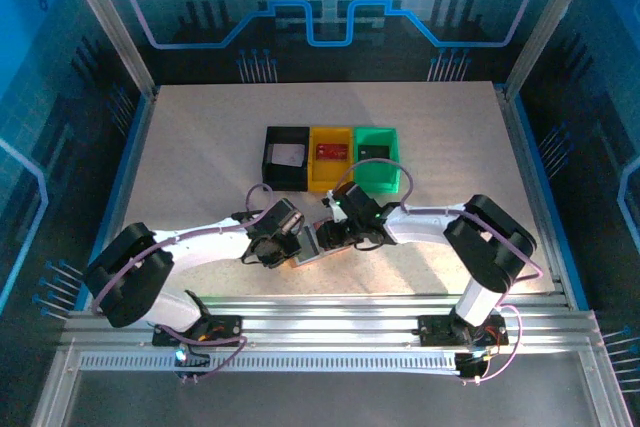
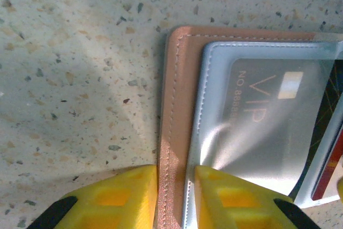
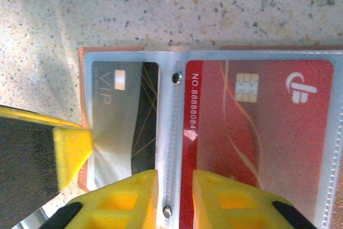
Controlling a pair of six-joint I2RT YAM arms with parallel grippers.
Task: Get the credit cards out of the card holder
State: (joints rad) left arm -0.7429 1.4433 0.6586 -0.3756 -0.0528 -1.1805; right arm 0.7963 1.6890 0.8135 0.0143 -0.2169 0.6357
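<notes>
Both arms reach in from the lower edge of the overhead view and meet at its centre. The left arm (image 1: 190,247) runs low and to the right, the right arm (image 1: 440,222) runs left from a raised elbow, and both wrists are bent down over the worktop (image 1: 200,147). The card holder (image 1: 306,250) lies open and flat between the two wrists, just below a row made up of a black bin (image 1: 272,169), a yellow bin (image 1: 316,175) and a green bin (image 1: 392,175).

At the bottom of their own view the left fingers (image 2: 150,191) stand a narrow gap apart, straddling the holder's pinkish-tan stitched border; whether they pinch it or merely rest on it cannot be told. The right fingers (image 3: 153,191) also stand a narrow gap apart, straddling the riveted seam of the clear pocket leaf; grip not determinable.

The holder shows a tan cover under pale clear sleeves. A grey card (image 2: 268,116) marked VIP sits fully in the left sleeve. A red card (image 3: 257,132) with chip and white logo sits fully in the right sleeve
</notes>
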